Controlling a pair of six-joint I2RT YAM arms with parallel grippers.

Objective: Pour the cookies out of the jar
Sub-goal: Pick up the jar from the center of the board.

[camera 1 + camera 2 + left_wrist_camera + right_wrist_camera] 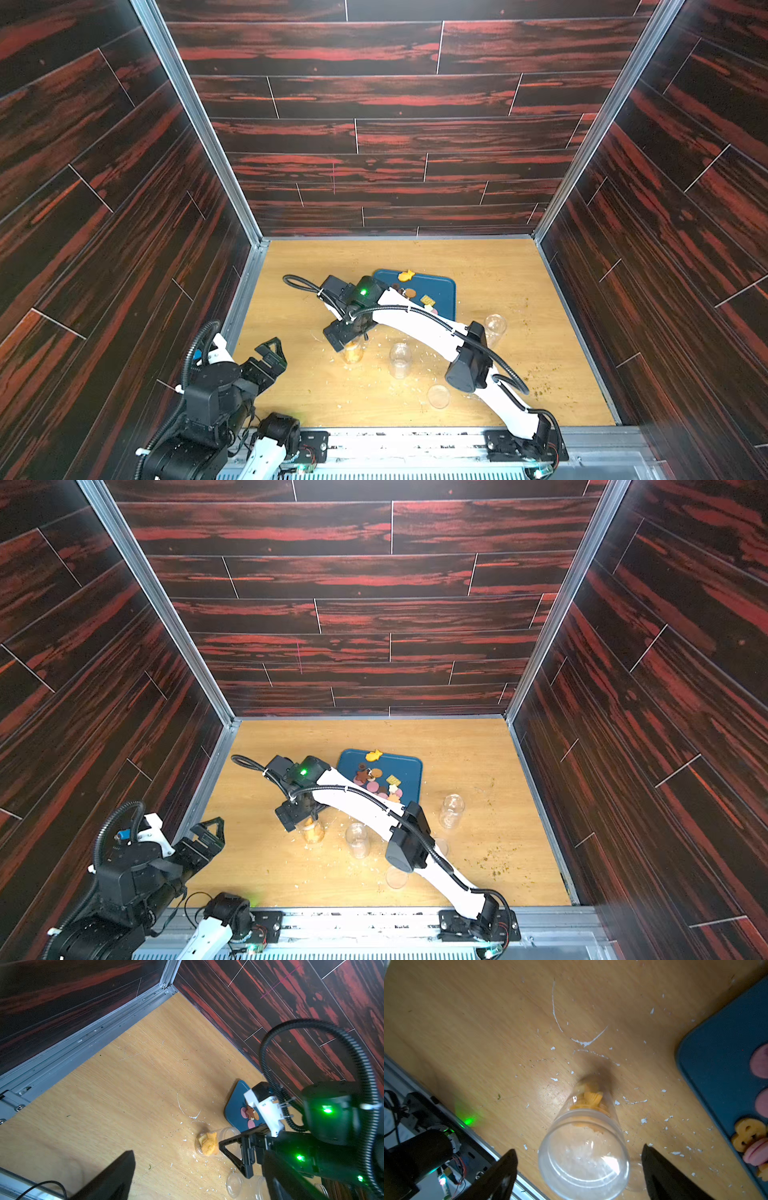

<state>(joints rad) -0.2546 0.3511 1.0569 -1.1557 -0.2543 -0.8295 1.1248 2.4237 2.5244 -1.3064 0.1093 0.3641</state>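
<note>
A clear jar [352, 351] [583, 1147] stands on the wooden table left of centre, with orange cookies [591, 1101] [208, 1144] at its bottom. My right gripper [347, 332] [579, 1148] hangs over the jar's top, open, one finger on each side with a gap to the wall. More cookies [376, 781], pink, brown and yellow, lie on a blue tray [440, 286] behind the arm. My left gripper [272, 351] hangs open high above the table's left edge, holding nothing; its wrist view shows only one finger [116, 1176].
Two empty clear jars [400, 359] [494, 328] stand right of the cookie jar, and a clear lid [438, 396] lies nearer the front. Pale crumbs are scattered across the table. The right arm spans the middle. Dark walls close three sides.
</note>
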